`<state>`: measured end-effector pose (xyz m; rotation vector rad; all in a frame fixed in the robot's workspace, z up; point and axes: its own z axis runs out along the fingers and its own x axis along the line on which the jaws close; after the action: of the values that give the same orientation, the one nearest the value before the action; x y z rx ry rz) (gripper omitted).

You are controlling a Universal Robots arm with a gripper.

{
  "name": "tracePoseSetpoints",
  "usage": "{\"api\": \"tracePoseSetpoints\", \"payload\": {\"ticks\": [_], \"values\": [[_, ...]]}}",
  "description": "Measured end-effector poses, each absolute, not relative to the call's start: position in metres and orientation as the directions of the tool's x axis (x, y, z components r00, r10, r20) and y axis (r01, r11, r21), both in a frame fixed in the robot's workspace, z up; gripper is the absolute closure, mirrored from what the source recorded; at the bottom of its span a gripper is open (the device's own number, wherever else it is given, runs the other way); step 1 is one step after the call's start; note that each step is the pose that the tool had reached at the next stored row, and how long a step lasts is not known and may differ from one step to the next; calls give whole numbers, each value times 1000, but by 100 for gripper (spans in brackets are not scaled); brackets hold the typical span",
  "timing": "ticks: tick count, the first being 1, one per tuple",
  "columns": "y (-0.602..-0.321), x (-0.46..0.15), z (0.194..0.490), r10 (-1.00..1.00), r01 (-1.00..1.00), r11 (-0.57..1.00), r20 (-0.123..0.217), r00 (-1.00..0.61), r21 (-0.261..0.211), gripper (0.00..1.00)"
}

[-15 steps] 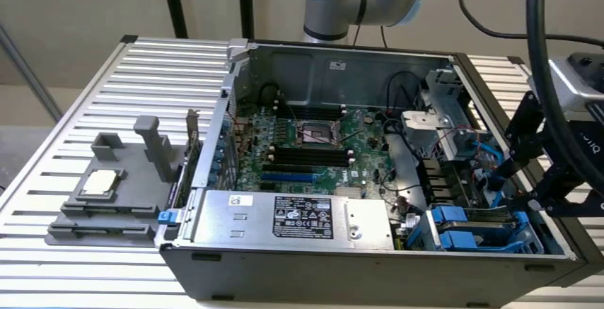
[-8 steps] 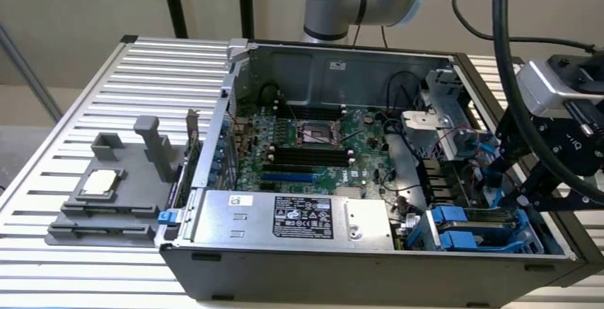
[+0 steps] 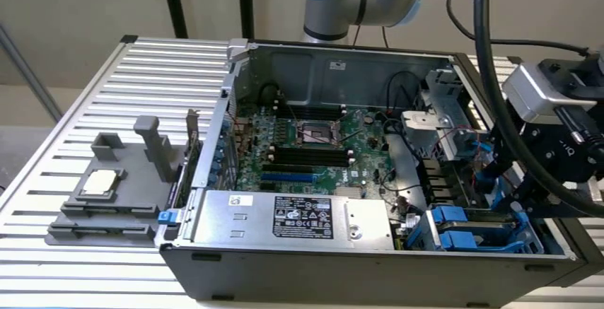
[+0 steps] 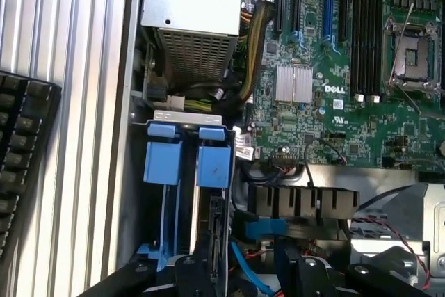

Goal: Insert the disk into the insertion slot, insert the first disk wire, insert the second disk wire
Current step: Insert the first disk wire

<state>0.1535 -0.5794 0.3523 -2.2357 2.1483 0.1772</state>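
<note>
The insertion slot [image 3: 477, 230] is the drive bay at the case's front corner on the exterior view's right, marked by two blue latch tabs [image 4: 188, 163]. Between its blue rails a thin dark board edge [image 4: 217, 222] stands on end; it looks like the disk seated in the bay. My gripper [image 3: 514, 197] hangs just over the bay's outer end. Its black fingers [image 4: 193, 269] stand apart, open, and nothing is clamped between them. A thin blue wire [image 4: 245, 270] runs loosely through the gap between them, and a blue plug [image 4: 268, 227] lies just beyond.
The open computer case [image 3: 378, 266] holds a motherboard [image 3: 312, 146] and a silver box with a black label [image 3: 302, 217]. A grey block fixture [image 3: 104, 196] sits on the ribbed table at the exterior view's left. A black keyboard [image 4: 21, 158] lies outside the case wall.
</note>
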Motion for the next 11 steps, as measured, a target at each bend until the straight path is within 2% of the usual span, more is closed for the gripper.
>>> {"api": "tracePoseSetpoints", "payload": {"ticks": [11], "values": [[-588,170,352,-992,-998,-43,-117,37,53,51]]}}
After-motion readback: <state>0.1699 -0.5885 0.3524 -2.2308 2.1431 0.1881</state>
